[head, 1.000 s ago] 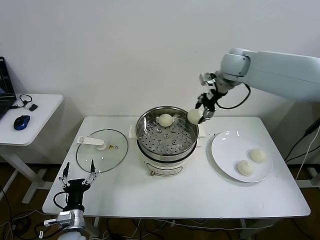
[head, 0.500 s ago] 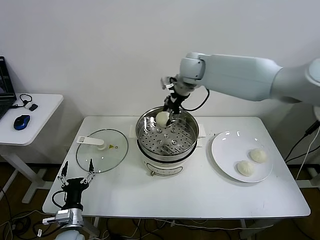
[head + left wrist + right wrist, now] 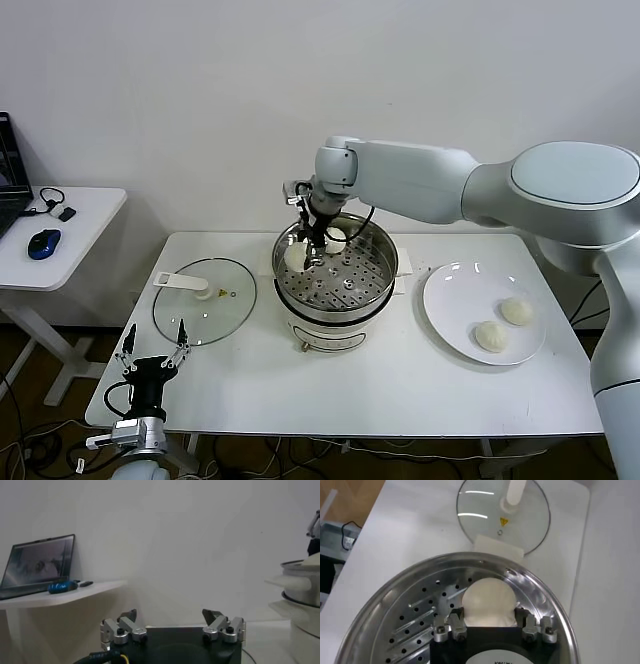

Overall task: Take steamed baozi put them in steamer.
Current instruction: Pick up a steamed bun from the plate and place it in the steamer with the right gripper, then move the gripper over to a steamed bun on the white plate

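My right gripper (image 3: 304,253) reaches into the steamer (image 3: 335,300) from behind and is shut on a cream-white baozi (image 3: 296,257) (image 3: 488,601) over the left side of the perforated tray. The right wrist view shows the bun pinched between both fingers (image 3: 454,620), close above the tray. A second baozi (image 3: 337,238) lies at the tray's back, partly hidden by the wrist. Two more baozi (image 3: 516,311) (image 3: 491,336) rest on the white plate (image 3: 450,300) to the right. My left gripper (image 3: 155,352) (image 3: 170,617) is parked open at the table's front left corner.
The flat glass lid (image 3: 205,300) (image 3: 502,510) lies on the table left of the steamer. A side table (image 3: 70,225) with a blue mouse (image 3: 43,244) stands farther left. The steamer's side (image 3: 302,610) shows in the left wrist view.
My right arm has carried the baozi from the steamer's right rim leftward across the pot and lowered it over the tray's left side. The left arm has stayed put.
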